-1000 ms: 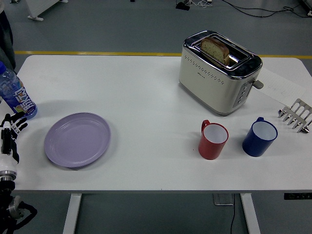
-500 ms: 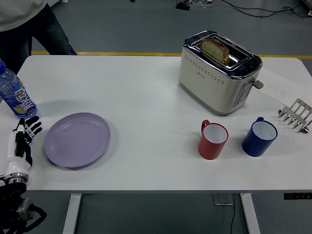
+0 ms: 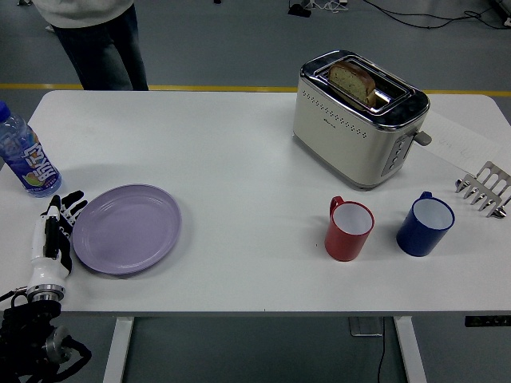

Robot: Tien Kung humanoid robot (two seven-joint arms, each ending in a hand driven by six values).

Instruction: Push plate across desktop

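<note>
The round lavender plastic plate [image 3: 127, 228] lies flat on the white table [image 3: 239, 159], in the left half near the front edge, unchanged in place against both earlier frames. At its 9 o'clock edge stands the left hand [image 3: 54, 236], white with black finger joints, fingers extended and loosely spread, holding nothing. The fingertips [image 3: 73, 199] are just beside the plate's rim; whether they touch cannot be told. One second ago this hand was at the table's far left edge, well apart from the plate; half a second ago it was nearer; now it is adjacent.

At the plate's 10 o'clock a clear plastic water bottle with a blue label [image 3: 24, 155] stands upright, not moved. At 3 o'clock, well apart, a red mug [image 3: 349, 229] and beyond it a blue mug [image 3: 425, 224], both upright. At 2 o'clock a cream and chrome toaster [image 3: 358, 117] holds a bread slice [image 3: 352, 80] in one slot. A metal toast rack [image 3: 485, 188] sits at the right edge.

A person in dark trousers [image 3: 100, 44] stands beyond the far edge, further right than before.
</note>
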